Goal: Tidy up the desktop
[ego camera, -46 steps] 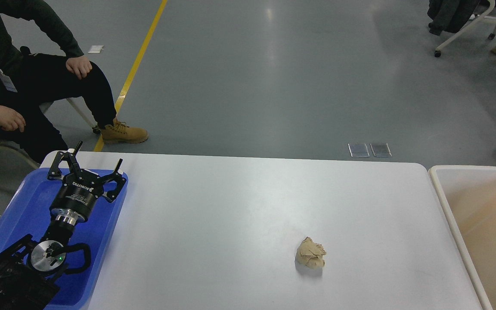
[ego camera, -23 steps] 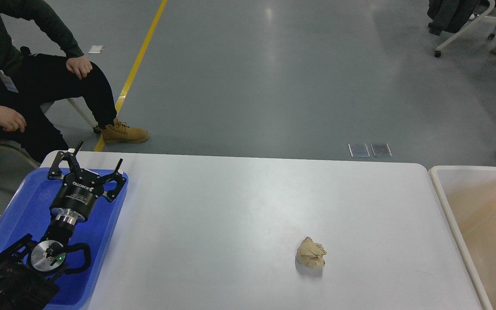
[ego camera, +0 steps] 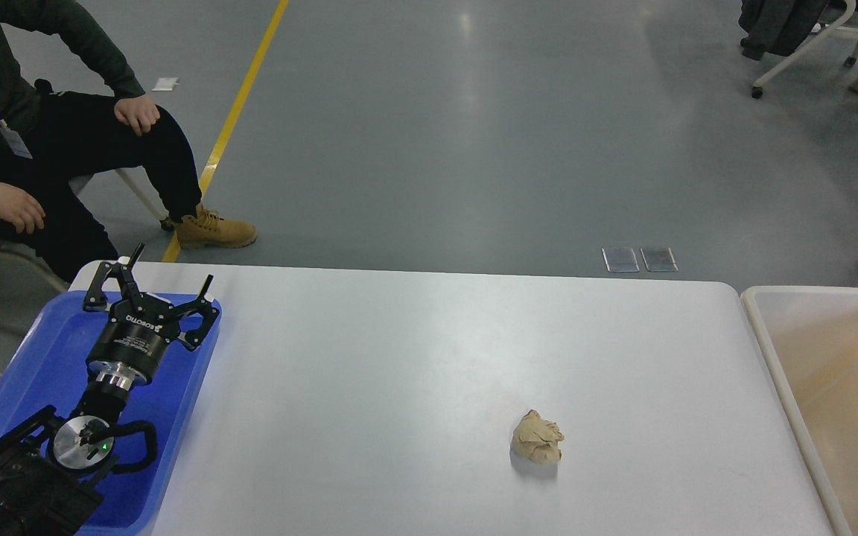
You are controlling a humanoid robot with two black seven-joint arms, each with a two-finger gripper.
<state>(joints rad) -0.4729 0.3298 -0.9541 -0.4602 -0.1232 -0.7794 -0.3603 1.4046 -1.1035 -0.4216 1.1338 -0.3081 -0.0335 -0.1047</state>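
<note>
Hovering over blue tray point(ego camera: 42, 357): left pincer point(ego camera: 164, 281), fingers apart, marked "ROBOTIQ" | crumpled tan paper point(ego camera: 538, 438) on desk point(ego camera: 429, 357)

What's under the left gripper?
The blue tray lies below the open left gripper. No item shows there; the arm covers part of the tray floor.

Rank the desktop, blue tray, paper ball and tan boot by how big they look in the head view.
Largest to smallest:
1. desktop
2. blue tray
3. tan boot, though it sits farther from the camera, so its true size is unsure
4. paper ball
</note>
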